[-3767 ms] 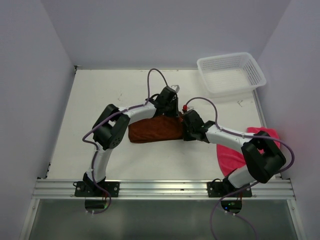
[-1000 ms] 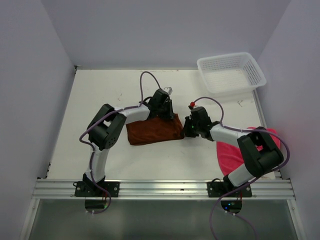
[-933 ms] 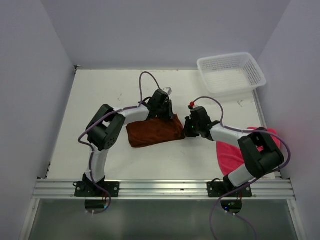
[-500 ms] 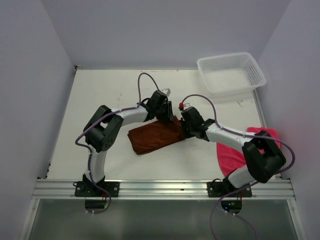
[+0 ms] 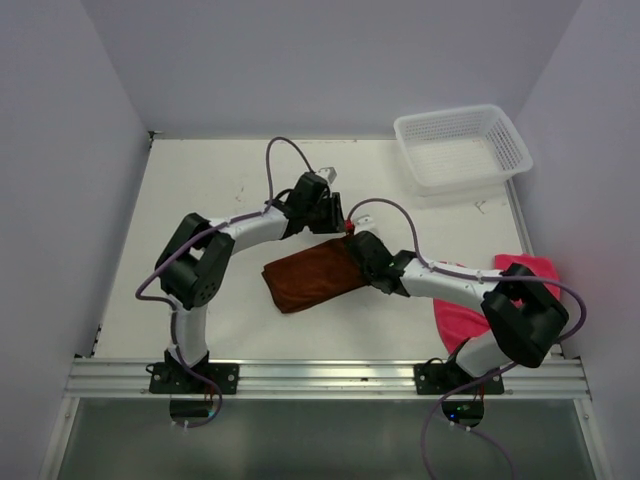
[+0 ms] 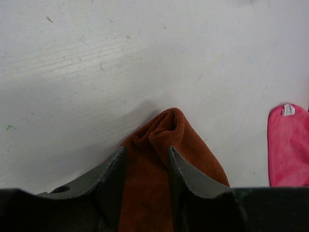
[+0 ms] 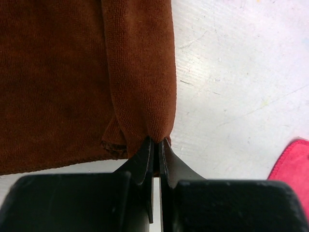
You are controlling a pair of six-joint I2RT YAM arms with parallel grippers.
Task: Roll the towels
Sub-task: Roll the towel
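Left gripper [image 6: 146, 152] hovers open just above the far end of the rust-brown towel [image 5: 310, 278], which lies folded into a thick band near the middle of the white table [image 5: 200, 200], tilted so that its near end points toward the left arm's base and its far end toward the back right. Seen from the left wrist, the two dark fingers [image 6: 113, 169] stand apart with a rounded fold of the brown cloth between them. The cloth also spreads out past the right finger. The fingers do not press on the fold. Just right of this towel's far end, the right gripper [image 7: 155, 141] comes in low from the right. Its jaws are closed together, and their tips pinch the end of a rolled edge at the brown towel's corner. In the right wrist view that rolled edge runs straight away from the fingertips, with flat brown cloth to its left and bare table to its right. Well to the right of the brown towel, the bright pink towel [image 5: 455, 318] lies spread flat at the table's right edge, partly hidden under the right arm's elbow. A small white label shows at one of its corners in the left wrist view. Beyond the brown towel, at the back right corner, a white mesh basket [image 5: 505, 150] sits upright and apart from both towels.
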